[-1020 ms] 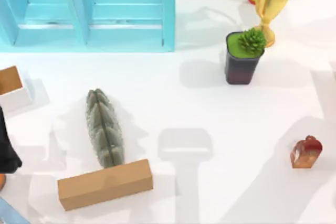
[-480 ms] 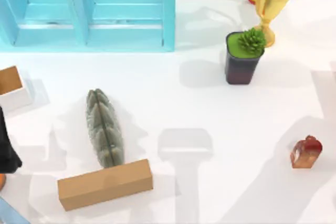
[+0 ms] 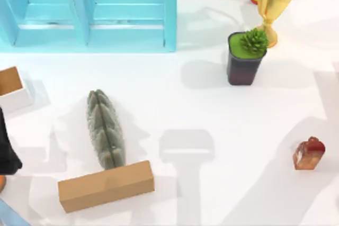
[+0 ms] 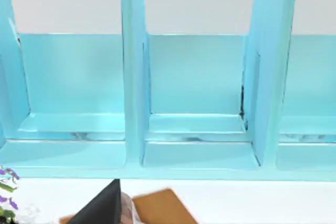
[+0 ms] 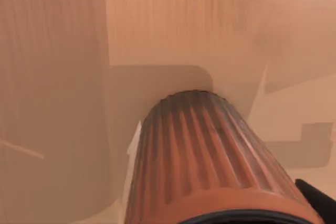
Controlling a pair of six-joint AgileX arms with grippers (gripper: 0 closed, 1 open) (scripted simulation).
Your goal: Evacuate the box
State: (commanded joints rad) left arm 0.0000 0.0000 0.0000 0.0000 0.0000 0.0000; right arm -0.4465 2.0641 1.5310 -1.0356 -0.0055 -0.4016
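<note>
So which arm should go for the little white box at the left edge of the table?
Left, probably. The left arm sits at the table's left edge, close beside the white box. The right wrist view is close on a ribbed orange cylinder, so that arm seems busy elsewhere.

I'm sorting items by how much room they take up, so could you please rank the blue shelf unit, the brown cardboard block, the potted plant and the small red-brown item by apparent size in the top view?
Largest to smallest:
1. blue shelf unit
2. brown cardboard block
3. potted plant
4. small red-brown item
</note>
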